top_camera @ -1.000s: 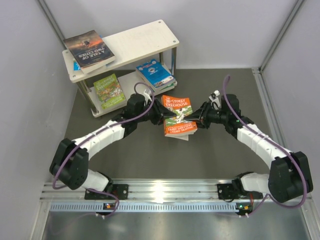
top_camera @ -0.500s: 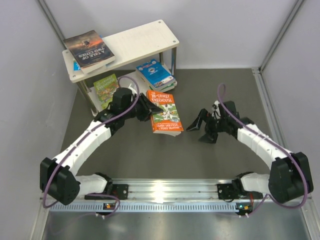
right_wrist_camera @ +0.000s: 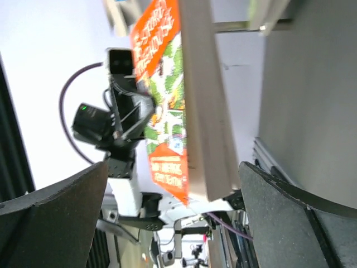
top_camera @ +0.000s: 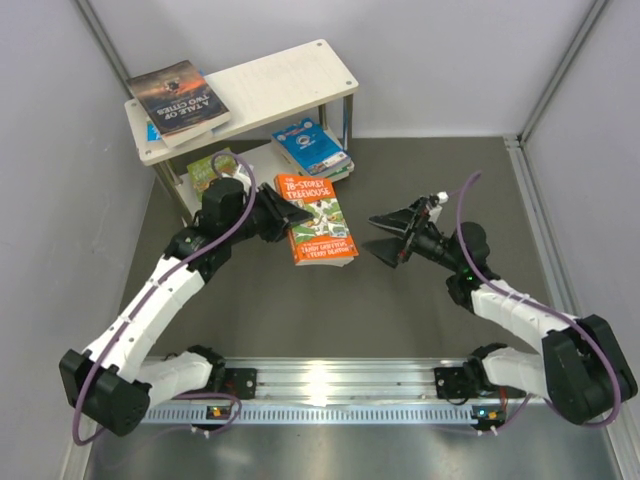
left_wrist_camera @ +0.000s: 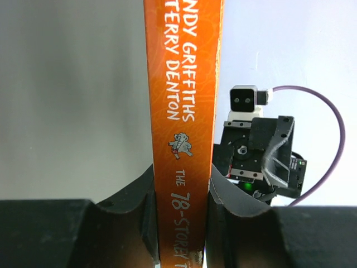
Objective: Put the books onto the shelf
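Right now your left jaws are clenched on the orange Treehouse book (top_camera: 318,222), gripping it along the spine. In the left wrist view both fingers (left_wrist_camera: 131,215) press against the spine, which stands straight up between them. The book reaches out ahead of those jaws with its cover facing up over the dark tabletop (top_camera: 400,320). It is held clear of the tabletop.

Your right jaws are released, spread wide, and hold nothing. They point at the book's free edge from the opposite side, near it but apart. The right wrist view shows the book framed in the gap between its own two fingers (right_wrist_camera: 53,209).

The shelf (top_camera: 290,75) stands beyond the left jaws, just past the held book. On its upper board lies the dark Tale of Two Cities book (top_camera: 178,97), well off to the side of the left jaws. On the lower board a green book (top_camera: 205,168) lies close behind the left jaws, partly hidden by the left arm. A blue book (top_camera: 312,143) tops a small stack just beyond the held book's far end.
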`<move>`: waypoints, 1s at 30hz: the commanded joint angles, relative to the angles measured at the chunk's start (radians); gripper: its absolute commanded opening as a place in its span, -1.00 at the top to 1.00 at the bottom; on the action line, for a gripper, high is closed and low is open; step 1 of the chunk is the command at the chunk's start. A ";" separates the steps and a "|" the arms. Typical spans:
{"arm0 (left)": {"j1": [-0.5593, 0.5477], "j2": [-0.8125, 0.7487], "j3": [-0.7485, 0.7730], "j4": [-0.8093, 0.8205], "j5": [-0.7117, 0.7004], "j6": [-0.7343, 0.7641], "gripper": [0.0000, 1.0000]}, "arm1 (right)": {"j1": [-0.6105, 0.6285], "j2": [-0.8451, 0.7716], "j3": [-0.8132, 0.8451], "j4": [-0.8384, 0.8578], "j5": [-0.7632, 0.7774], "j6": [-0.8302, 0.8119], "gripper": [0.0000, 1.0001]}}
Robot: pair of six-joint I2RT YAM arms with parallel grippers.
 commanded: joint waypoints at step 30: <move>0.070 -0.081 0.134 0.104 0.018 -0.132 1.00 | 0.273 0.268 0.168 0.234 0.047 0.020 -0.99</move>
